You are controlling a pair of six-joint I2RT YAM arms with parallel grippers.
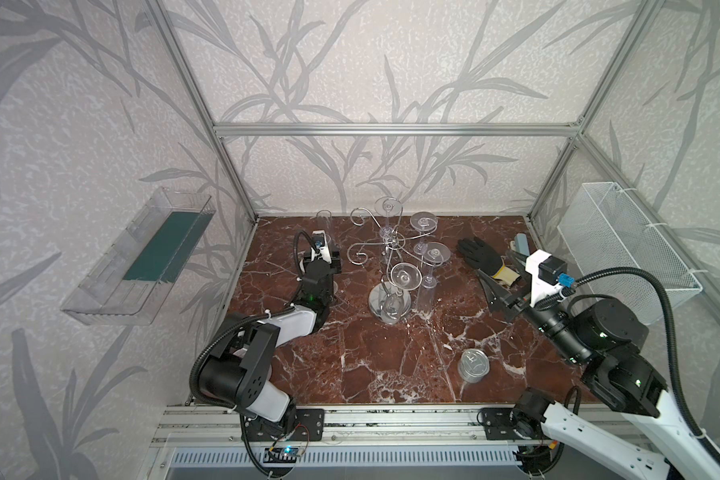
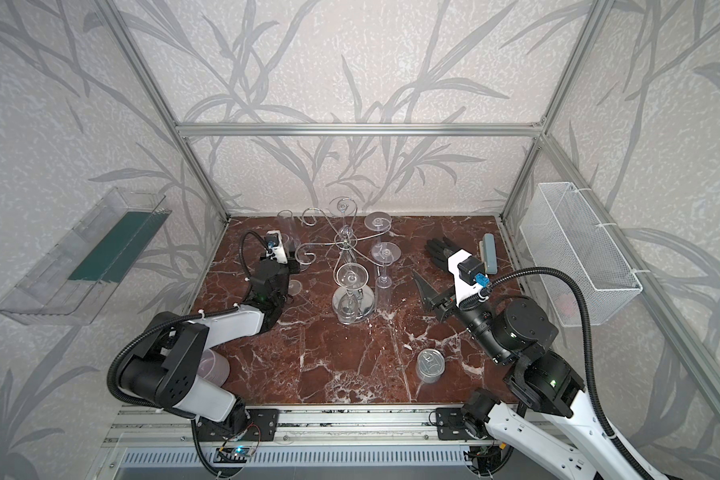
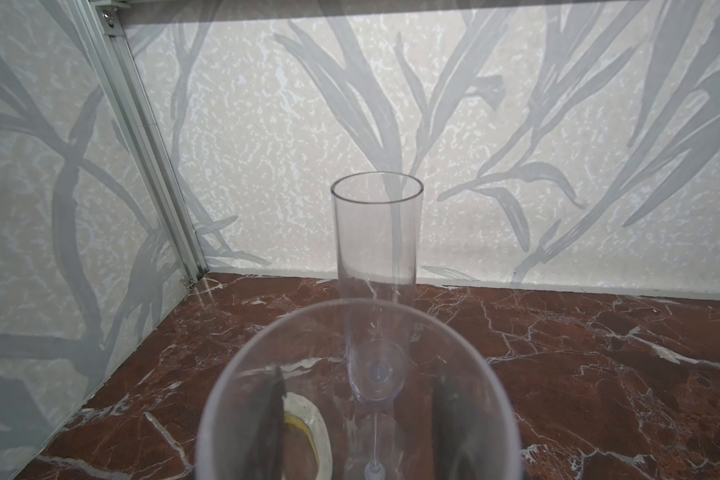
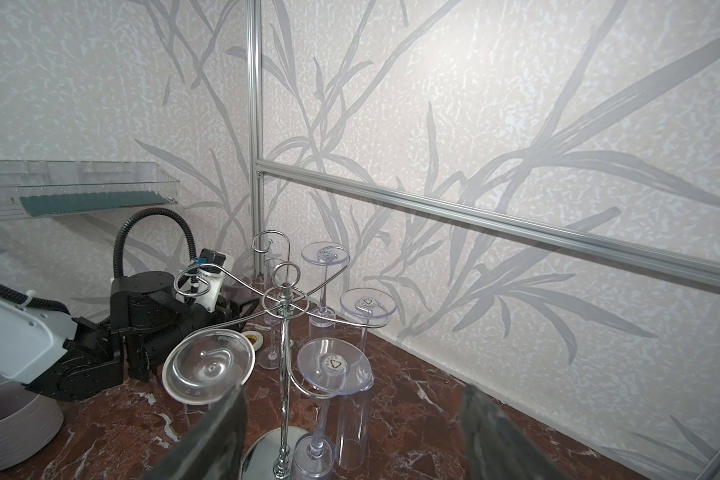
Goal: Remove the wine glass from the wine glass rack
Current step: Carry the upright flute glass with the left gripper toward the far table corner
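Left gripper (image 3: pixel 358 399): we find it half-spread and clasping the bowl of the wine glass (image 3: pixel 481 399), rim up at the worktop's (image 1: pixel 391 365) rear left, clear of the wine glass rack (image 1: pixel 388 244).
Right gripper (image 4: pixel 354 395): spread wide, empty, facing the rack.
Rack: mid-worktop; we count four glasses (image 1: pixel 404 276) hanging foot-up.
Wall tray (image 1: pixel 100 291): green liner (image 1: pixel 163 245) inside.
Wire basket (image 1: pixel 624 249): we cannot tell its contents.
Tin can (image 1: pixel 473 365): upright, sealed.

Shiny chrome wire wine glass rack (image 1: pixel 387 249) on red marble counter (image 1: pixel 391 365). Right of rack: black glove (image 1: pixel 474 251). In front of rack: small steel tin can (image 1: pixel 473 365).
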